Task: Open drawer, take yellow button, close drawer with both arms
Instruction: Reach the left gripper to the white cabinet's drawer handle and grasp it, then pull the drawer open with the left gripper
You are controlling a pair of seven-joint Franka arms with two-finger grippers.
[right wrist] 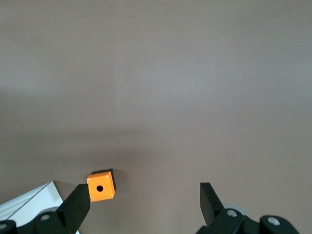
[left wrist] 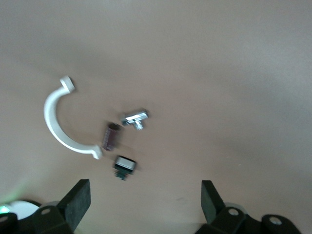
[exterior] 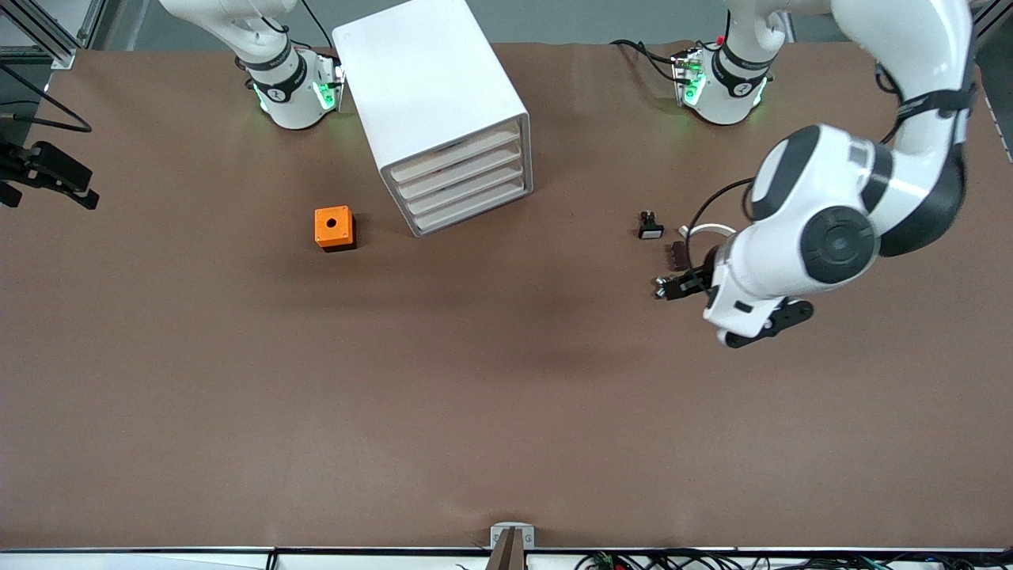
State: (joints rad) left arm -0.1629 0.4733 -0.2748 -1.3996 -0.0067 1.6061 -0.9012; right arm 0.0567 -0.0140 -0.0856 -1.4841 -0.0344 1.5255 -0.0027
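The white four-drawer cabinet (exterior: 443,111) has all four beige-fronted drawers pushed in, the uppermost drawer (exterior: 455,150) included; no button shows. My left gripper (left wrist: 144,202), fingers spread, hangs over four small parts: one white curved clip (left wrist: 57,122), one dark cylinder (left wrist: 110,136), one metal piece (left wrist: 135,118), one black white-faced part (left wrist: 124,165). My right gripper (right wrist: 144,202), also spread, hovers near one orange cube (right wrist: 101,185).

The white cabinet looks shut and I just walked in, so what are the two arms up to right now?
Nothing is being handled yet. The cabinet has all four drawers closed, the top drawer included, and no button is in sight. The left gripper hangs open over small parts at its end of the table: a white curved clip, a dark cylinder and a black part with a white face. The right gripper, open and empty, looks down on the orange cube beside the cabinet.
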